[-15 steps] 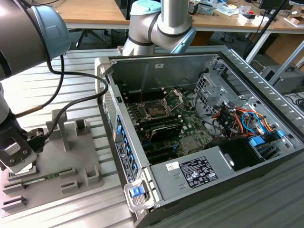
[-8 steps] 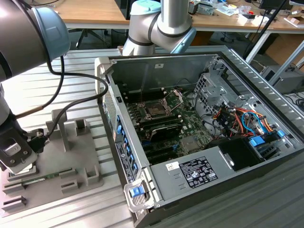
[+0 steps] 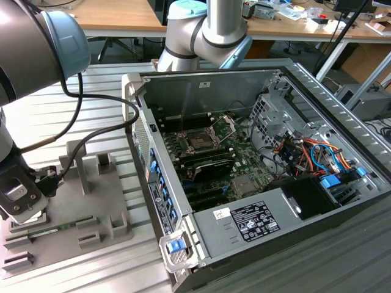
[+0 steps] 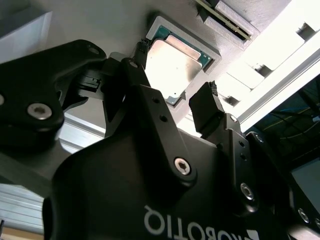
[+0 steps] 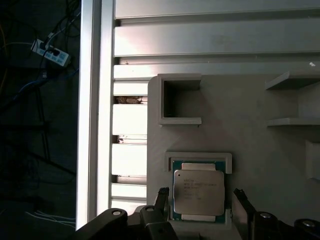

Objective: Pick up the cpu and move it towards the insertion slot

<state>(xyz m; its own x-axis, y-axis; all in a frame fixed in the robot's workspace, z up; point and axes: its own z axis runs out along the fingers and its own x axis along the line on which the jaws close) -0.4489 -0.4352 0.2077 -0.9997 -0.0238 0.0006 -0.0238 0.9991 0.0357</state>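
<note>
The gripper hangs low over the grey tray with its jaws spread apart, holding nothing; in both wrist views one black fingertip stands on either side of the cpu, each just outside the raised lip of the square recess, and neither seems to touch the chip. The cpu lies flat in that recess, silvery face up, with its thin green rim showing all round. In the exterior view the gripper and tray sit at the exterior view's left, near the camera, on a slatted metal table. Well apart from them, towards the exterior view's right, lies an open computer case; the insertion slot is on the board inside it, far from the tray, its dark square uncovered and its silver retaining plate tipped up.

The step in hand looks like the pick-up itself, at the point of lining up for the grasp; nothing has been lifted, and the carry to the slot is not yet begun. Judged from this, the grasp calls for both pads to meet opposite edges of the chip evenly and below its top face; a skewed pinch could tilt it or jam it against the lip.
</note>
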